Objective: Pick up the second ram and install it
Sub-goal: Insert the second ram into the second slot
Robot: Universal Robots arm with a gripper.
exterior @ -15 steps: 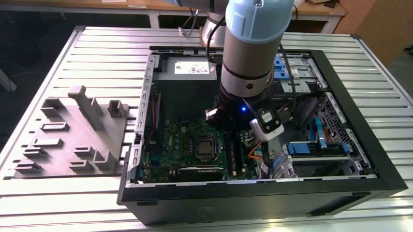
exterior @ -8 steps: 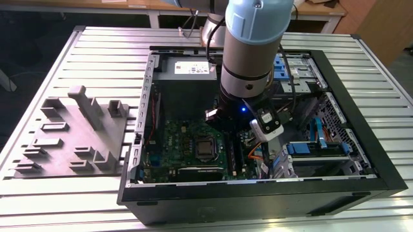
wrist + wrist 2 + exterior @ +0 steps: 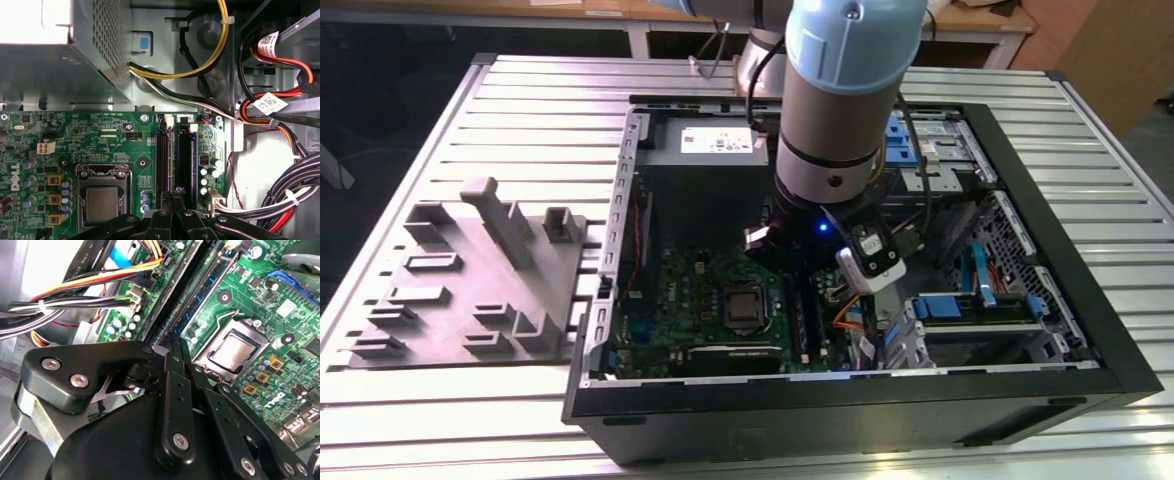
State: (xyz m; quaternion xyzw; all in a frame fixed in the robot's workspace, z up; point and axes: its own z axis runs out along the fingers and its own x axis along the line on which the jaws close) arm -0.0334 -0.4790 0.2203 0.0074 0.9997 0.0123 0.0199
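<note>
Slatted metal table [image 3: 440,400], open PC case [image 3: 1067,330]; gripper [image 3: 171,197] pressed together over RAM slots [image 3: 161,155], cables [image 3: 280,200] beside.

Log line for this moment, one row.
arm: inside open PC case | gripper: over memory slots beside CPU socket | green motherboard below

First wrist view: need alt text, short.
The black gripper sits low over the long black memory slots on the green motherboard, beside the silver processor socket. Above lies the perforated grey metal power-supply box; yellow, black and red cables run alongside.
</note>
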